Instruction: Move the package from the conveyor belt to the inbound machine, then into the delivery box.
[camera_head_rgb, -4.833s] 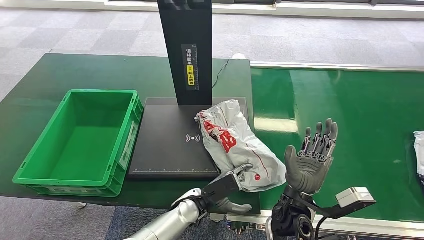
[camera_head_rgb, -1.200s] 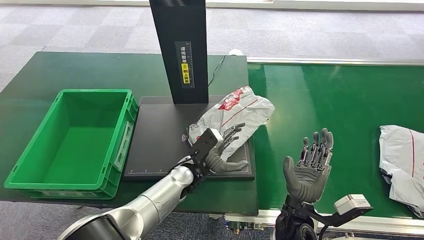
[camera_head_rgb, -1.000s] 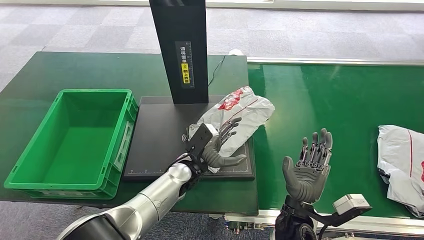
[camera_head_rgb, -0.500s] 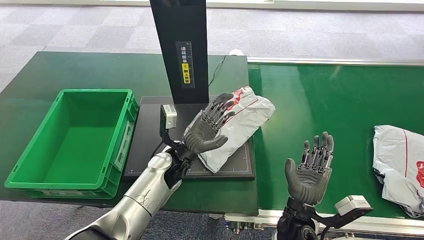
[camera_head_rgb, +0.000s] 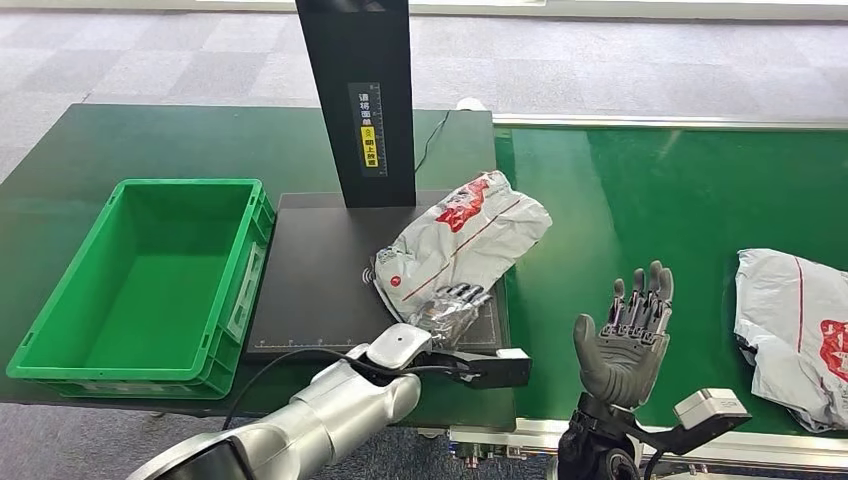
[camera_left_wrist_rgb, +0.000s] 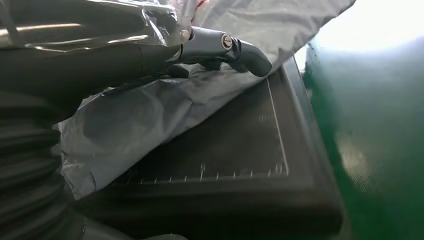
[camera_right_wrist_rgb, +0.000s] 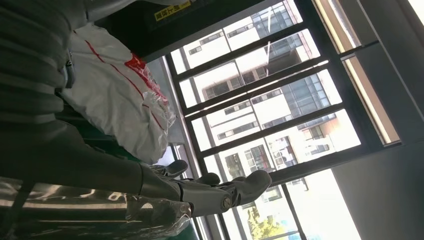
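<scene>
**Reaching over the bag on the scanner plate**

Reaching over that soft mailer looks like the step in hand. The left robot hand (camera_head_rgb: 447, 308) sits at the near edge of the package (camera_head_rgb: 462, 243), fingers (camera_left_wrist_rgb: 235, 47) tucked against the plastic. From the wrist view it's touching and maybe pressing the top, but I honestly can't tell if it has a real grip yet. The right robot hand (camera_head_rgb: 624, 335) is just held up over the conveyor belt (camera_head_rgb: 680, 200), released, fingers apart, holding nothing.

The package lies on the right half of the black scanner plate (camera_head_rgb: 320, 290), its far right corner hanging over toward the belt. The green box (camera_head_rgb: 70, 310) waits to the left on the tabletop (camera_head_rgb: 180, 140).

My take: get the fingers well under and pinch a good fold, because that film is thin, glossy, crinkly and floppy, so it'll likely sag or slip. The plate is flat, matte and hard, so dragging left toward the box could work too. Another similar bag (camera_head_rgb: 795, 330) sits on the belt, far right.
</scene>
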